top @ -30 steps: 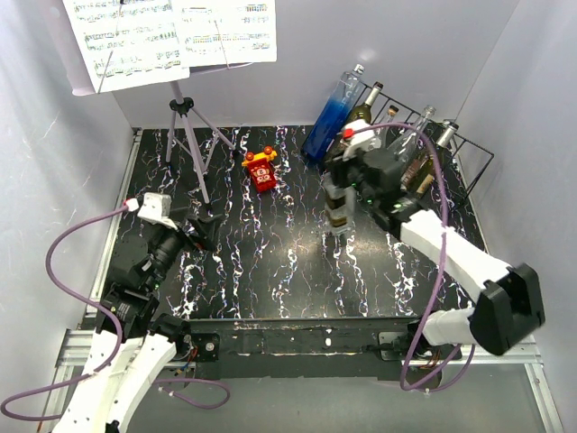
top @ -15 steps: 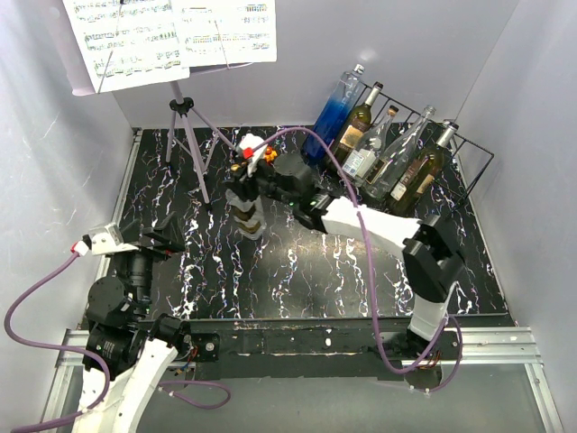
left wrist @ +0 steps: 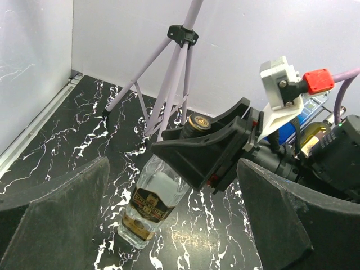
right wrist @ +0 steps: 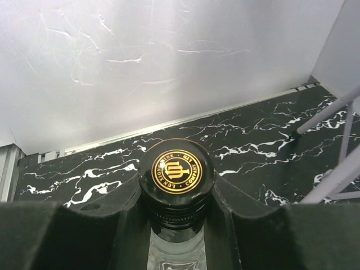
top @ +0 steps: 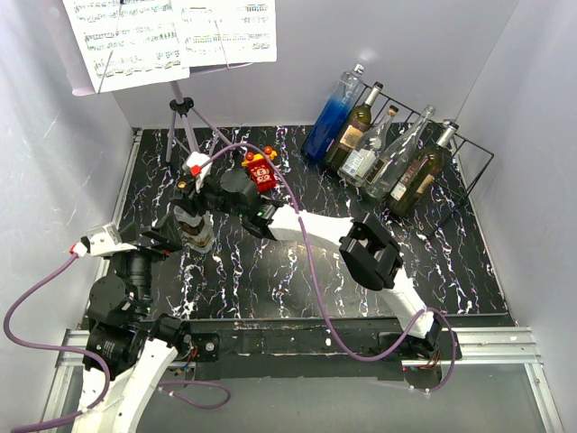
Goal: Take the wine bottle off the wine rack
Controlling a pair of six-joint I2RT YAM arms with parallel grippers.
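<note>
My right gripper (top: 190,204) is shut on the neck of a clear wine bottle (top: 195,231) with a black and gold cap (right wrist: 176,171). It holds the bottle upright over the left part of the table, far from the wine rack (top: 471,155). The bottle's dark label shows in the left wrist view (left wrist: 151,203); its base is at or just above the table top. My left gripper (top: 155,240) is open and empty, its jaws wide and short of the bottle (left wrist: 172,169) without touching it. Several bottles (top: 401,162) still lean in the rack.
A music stand tripod (top: 187,135) with sheet music (top: 171,36) stands at the back left, its legs just behind the held bottle (left wrist: 169,84). A red toy (top: 261,170) lies mid-table. A blue bottle (top: 330,115) leans at the rack's left end. Walls close in left and back.
My right arm has carried the bottle from beside the rack leftward across the table to the left side. My left arm drew back earlier and has since stayed put.
</note>
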